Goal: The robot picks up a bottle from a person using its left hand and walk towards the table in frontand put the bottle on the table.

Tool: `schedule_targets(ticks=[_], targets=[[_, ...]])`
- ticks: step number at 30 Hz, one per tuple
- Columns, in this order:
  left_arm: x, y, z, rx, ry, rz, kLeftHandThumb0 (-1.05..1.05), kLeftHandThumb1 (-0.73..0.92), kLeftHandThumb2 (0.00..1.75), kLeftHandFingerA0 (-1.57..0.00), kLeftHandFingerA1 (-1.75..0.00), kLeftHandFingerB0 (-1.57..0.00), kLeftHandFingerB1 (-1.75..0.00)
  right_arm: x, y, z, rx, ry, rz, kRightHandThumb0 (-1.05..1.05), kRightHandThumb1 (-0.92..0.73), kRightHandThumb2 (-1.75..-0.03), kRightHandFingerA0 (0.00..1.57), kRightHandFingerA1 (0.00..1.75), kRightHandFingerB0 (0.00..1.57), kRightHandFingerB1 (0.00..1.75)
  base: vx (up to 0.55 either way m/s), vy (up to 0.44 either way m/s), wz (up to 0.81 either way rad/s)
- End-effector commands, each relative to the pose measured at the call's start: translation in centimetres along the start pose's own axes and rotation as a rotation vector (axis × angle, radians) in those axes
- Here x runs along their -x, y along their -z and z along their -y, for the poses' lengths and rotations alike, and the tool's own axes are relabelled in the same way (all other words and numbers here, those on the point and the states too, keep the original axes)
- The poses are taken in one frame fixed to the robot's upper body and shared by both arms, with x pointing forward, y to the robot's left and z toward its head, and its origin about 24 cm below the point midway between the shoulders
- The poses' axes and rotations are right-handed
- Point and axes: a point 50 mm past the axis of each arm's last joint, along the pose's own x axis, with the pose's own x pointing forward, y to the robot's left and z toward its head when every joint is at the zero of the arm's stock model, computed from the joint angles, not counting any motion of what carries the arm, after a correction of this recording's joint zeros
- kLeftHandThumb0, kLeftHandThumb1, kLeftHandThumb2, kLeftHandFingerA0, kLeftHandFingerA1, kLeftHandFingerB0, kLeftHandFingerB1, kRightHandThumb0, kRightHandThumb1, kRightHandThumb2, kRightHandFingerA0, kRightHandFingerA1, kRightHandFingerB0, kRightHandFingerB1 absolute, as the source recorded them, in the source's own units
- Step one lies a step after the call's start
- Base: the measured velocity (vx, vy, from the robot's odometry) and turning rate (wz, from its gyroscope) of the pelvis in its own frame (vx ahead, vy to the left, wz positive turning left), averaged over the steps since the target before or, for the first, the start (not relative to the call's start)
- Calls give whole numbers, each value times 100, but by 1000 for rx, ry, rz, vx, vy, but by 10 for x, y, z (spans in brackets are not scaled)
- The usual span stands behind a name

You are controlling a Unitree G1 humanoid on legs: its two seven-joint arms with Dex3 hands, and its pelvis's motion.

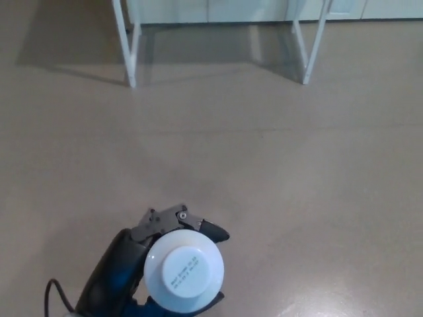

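Head view, looking down at a bare beige floor (297, 185). Left hand (122, 267) at bottom edge, left of centre, closed round the bottle (184, 269) and gripping it. Bottle seen end-on from above: round white top facing camera, small dark print across it, too small to read. Strip of blue just under the white top at the lower edge; part of the hand, its thumb. One black finger (213, 231) curling round the far right side of the bottle, touching it. Grey metal knuckle part with a screw just above the white top. Rest of hand dark and glossy, pressed against the bottle's left side. Thin black cable (51, 290) looping near the wrist at the bottom-left corner. Bottle held over the floor in the hand. Table (130, 49) well ahead at top of frame, only white legs showing: one upper left, one upper right, both standing on the floor, shadows beside them. Tabletop cut off by the frame. Pale wall (211, 10) or cabinet front behind the legs. Bottle well apart from the table, open floor between.
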Motion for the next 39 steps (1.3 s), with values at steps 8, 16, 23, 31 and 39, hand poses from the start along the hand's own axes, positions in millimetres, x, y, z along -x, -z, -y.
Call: schedule_targets(ticks=[8,16,23,31,39], targets=[[0,-4,-4,-26,-2,57,-10,66,79,-111,-125,-84,-104,-1,-2,3,44,-31,-11,-45,-69,-61,66,45,51,38,232,87,5],[-4,-7,-7,-25,-10,53,-12,67,77,-113,-124,-85,-105,-3,-7,5,38,-45,1,-46,-70,-61,65,45,53,39,331,-162,8],[-5,-8,-7,-7,-16,60,-14,68,74,-106,-124,-85,-102,-4,-11,7,52,-64,12,-45,-70,-62,61,44,49,38,335,-127,5],[-5,-9,-7,-20,-14,68,-16,67,78,-109,-122,-86,-102,-5,-12,7,60,-69,9,-46,-70,-61,63,45,51,39,402,93,-35],[-6,-9,-8,-25,-18,76,-13,64,83,-110,-123,-87,-99,-5,-12,7,71,-73,4,-46,-70,-59,60,44,51,38,413,107,-9]])
